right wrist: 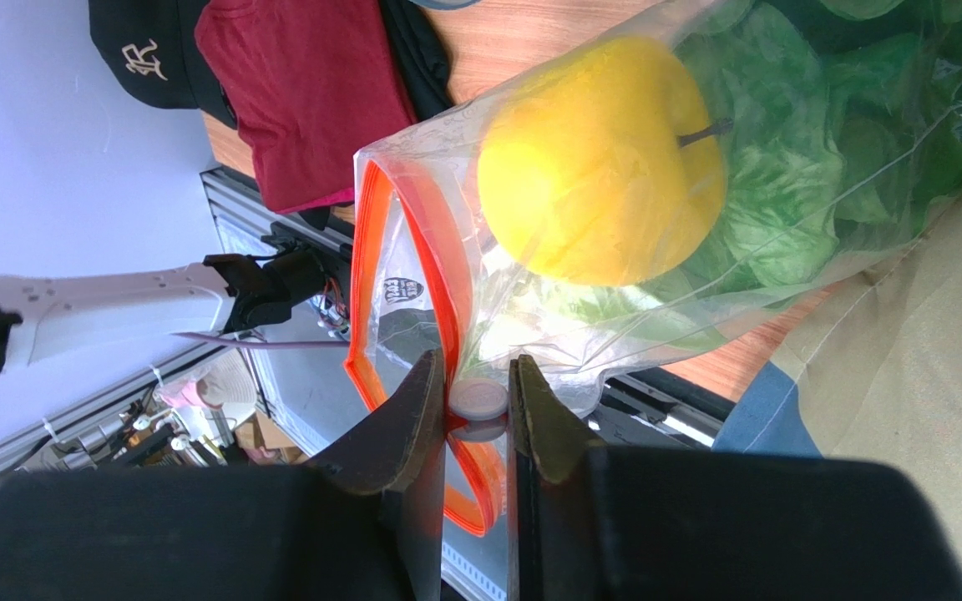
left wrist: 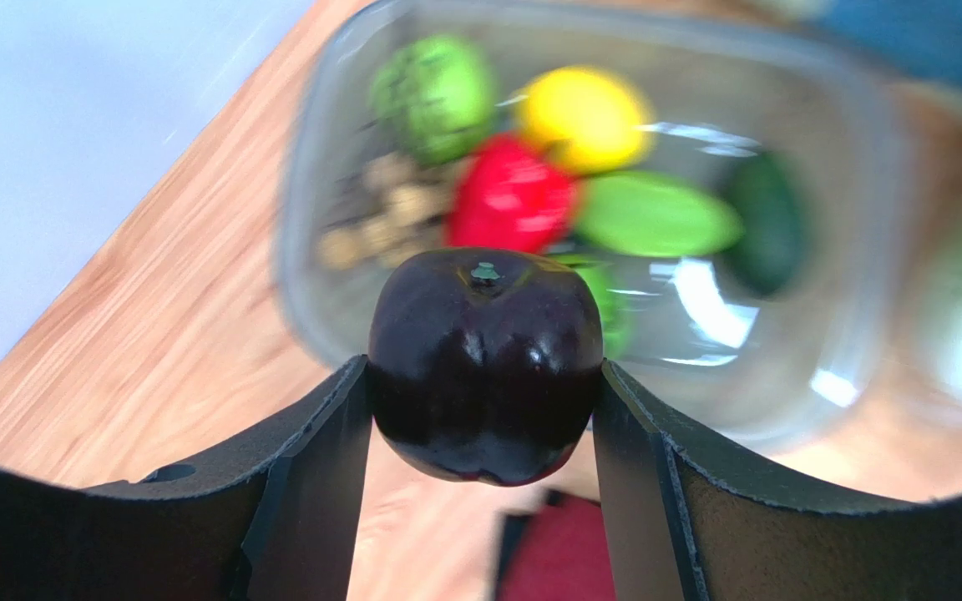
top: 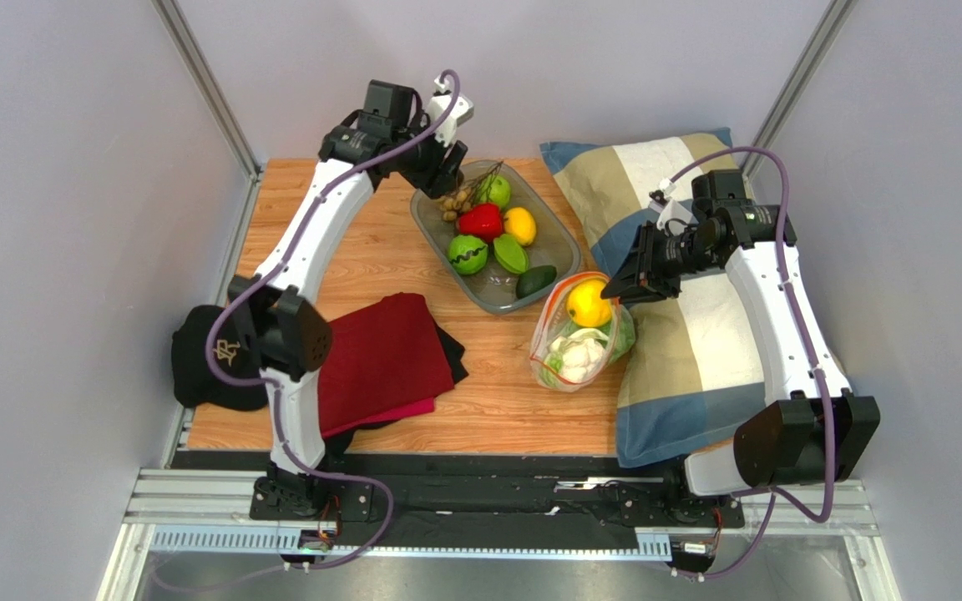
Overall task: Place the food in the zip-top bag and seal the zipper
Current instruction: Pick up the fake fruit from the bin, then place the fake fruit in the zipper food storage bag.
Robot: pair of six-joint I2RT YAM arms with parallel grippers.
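Three foods sit inside the zip-top bag (top: 574, 341): the yellow fruit (right wrist: 599, 157) nearest the mouth, the cabbage (right wrist: 850, 150) behind it, and the cauliflower (top: 580, 354) lower down. In the top view the bag lies on the table (top: 361, 238) at about 4 o'clock from the tray (top: 421, 215), right against the pillow (top: 687, 363).

The right gripper (right wrist: 474, 407), at 2 o'clock of the bag, is pinched narrow on the mouth edge. The zipper (right wrist: 427, 278) and a small white disc sit between its fingers. The left gripper (left wrist: 484, 376) clamps a dark round fruit (left wrist: 486, 363) over the tray.

Filling is not done yet, so sealing must wait. The mouth gapes, its two orange tracks apart. A good seal needs both tracks squared together in the pinch, then pressed along their length. The yellow fruit may crowd the mouth. The left arm, its grip full, cannot anchor the far end until it sets that fruit down.
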